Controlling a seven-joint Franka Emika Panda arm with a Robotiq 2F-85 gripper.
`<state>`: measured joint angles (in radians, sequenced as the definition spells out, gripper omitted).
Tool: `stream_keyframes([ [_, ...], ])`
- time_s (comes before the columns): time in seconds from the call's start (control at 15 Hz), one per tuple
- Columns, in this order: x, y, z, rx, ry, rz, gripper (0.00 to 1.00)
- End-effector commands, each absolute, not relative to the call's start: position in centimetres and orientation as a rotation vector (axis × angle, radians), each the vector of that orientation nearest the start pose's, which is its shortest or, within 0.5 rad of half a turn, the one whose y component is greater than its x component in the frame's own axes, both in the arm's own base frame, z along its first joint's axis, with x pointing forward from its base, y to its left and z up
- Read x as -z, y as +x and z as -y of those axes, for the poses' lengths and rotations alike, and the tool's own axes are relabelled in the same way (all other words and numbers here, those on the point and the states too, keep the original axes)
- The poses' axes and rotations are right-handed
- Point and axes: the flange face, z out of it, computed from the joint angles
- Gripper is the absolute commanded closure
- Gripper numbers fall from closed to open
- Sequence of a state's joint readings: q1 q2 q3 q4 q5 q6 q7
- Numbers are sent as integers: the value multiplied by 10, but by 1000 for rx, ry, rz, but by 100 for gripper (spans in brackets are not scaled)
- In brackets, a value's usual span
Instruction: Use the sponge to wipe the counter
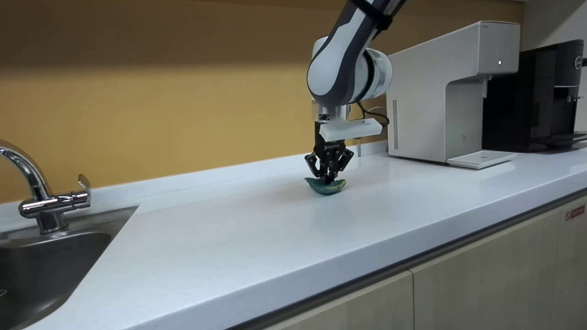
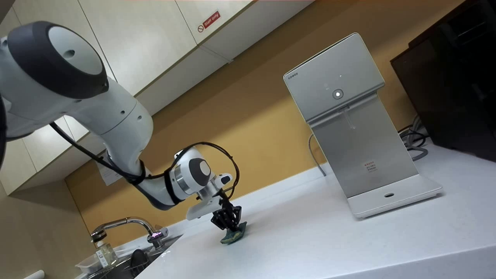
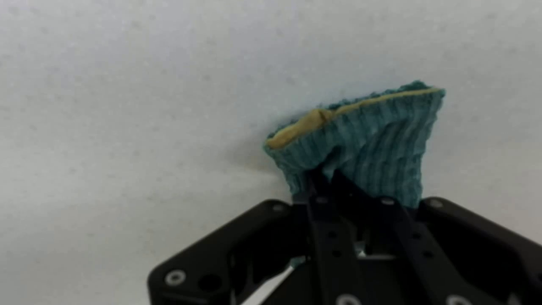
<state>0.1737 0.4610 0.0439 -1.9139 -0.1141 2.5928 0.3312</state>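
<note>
The sponge (image 3: 381, 148) is a teal ribbed pad with a yellow edge. It also shows in both exterior views (image 1: 338, 185) (image 2: 234, 235), low over the counter. My gripper (image 3: 325, 176) points down, and its fingers are shut on the sponge's middle. The pad is pinched and its ends curl up. The gripper also shows in both exterior views (image 1: 328, 178) (image 2: 233, 228). The sponge's underside seems to touch the white counter (image 1: 220, 238), which also shows elsewhere (image 2: 294, 240) (image 3: 127, 106). The sponge's rear part is hidden behind the fingers.
A white machine (image 1: 422, 101) with a drip tray (image 1: 481, 158) stands to one side of the gripper. A black machine (image 1: 527, 101) stands beyond it. A steel sink (image 1: 50, 266) with a faucet (image 1: 50, 206) lies on the opposite side. A wall (image 1: 183, 114) backs the counter.
</note>
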Motion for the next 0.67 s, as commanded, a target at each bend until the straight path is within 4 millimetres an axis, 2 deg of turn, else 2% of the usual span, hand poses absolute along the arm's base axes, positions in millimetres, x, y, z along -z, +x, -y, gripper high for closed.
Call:
stream_keyframes([
  [0.0,-256,601,-152,173,-3077,34,98],
  [0.27,-252,553,-139,90,-3071,21,98],
  [0.6,-246,495,-116,46,-3090,-83,98],
])
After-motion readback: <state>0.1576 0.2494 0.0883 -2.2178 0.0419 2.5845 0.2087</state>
